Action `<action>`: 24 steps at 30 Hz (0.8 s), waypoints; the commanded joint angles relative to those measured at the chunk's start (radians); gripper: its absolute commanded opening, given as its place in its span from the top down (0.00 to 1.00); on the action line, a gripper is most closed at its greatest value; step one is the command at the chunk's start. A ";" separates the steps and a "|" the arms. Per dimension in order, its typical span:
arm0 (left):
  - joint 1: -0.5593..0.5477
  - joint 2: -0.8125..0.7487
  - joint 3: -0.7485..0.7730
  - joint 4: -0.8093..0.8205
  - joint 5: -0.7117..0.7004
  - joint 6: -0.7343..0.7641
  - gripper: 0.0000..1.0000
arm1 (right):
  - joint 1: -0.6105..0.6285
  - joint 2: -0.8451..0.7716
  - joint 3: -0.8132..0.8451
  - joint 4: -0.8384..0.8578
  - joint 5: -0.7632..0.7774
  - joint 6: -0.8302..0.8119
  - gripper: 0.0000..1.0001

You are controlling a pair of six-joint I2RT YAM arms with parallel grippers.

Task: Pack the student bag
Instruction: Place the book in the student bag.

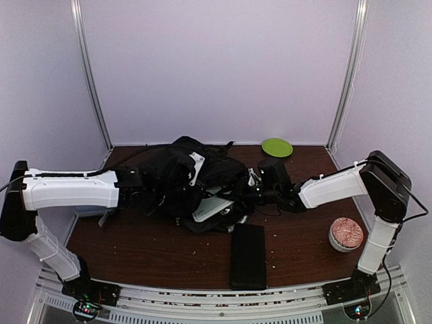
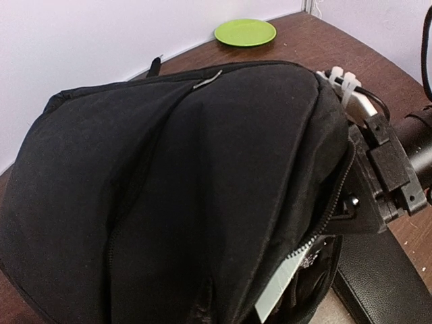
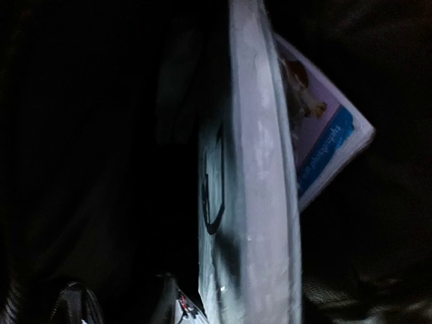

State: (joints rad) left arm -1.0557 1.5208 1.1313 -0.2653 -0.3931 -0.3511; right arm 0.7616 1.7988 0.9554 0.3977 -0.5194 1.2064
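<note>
The student bag [image 1: 196,172] is large, black and soft, and lies at the table's middle with its zipped mouth open to the right. It fills the left wrist view [image 2: 169,175]. My left gripper [image 1: 160,192] is buried in the bag's left side. Its fingers are hidden under puckered, lifted fabric. My right gripper [image 1: 251,192] reaches into the mouth. A flat grey slab [image 1: 212,206] sticks out of the opening, and its corner shows in the left wrist view [image 2: 280,287]. Inside the dark bag the slab [image 3: 253,202] lies beside a book with a blue stripe [image 3: 324,145].
A slim black case [image 1: 248,255] lies near the front edge, right of the bag. A green plate [image 1: 277,147] sits at the back by the wall. A patterned bowl [image 1: 345,234] stands at the right, close to the right arm's base.
</note>
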 commanded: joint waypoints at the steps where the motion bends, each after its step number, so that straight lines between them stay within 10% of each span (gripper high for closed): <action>1: -0.021 0.013 0.027 0.078 0.040 -0.041 1.00 | -0.004 -0.091 -0.056 0.000 0.038 -0.034 0.46; 9: -0.021 0.054 0.056 0.082 0.035 -0.048 1.00 | -0.002 -0.259 -0.199 -0.088 0.130 -0.049 0.34; 24: -0.023 0.073 0.062 0.098 0.041 -0.060 1.00 | 0.079 -0.182 -0.229 0.086 0.245 0.150 0.47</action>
State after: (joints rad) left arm -1.0622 1.5902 1.1542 -0.2390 -0.3882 -0.3912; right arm 0.8276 1.5665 0.7006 0.4160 -0.3424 1.2877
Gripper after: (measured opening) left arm 0.039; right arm 0.537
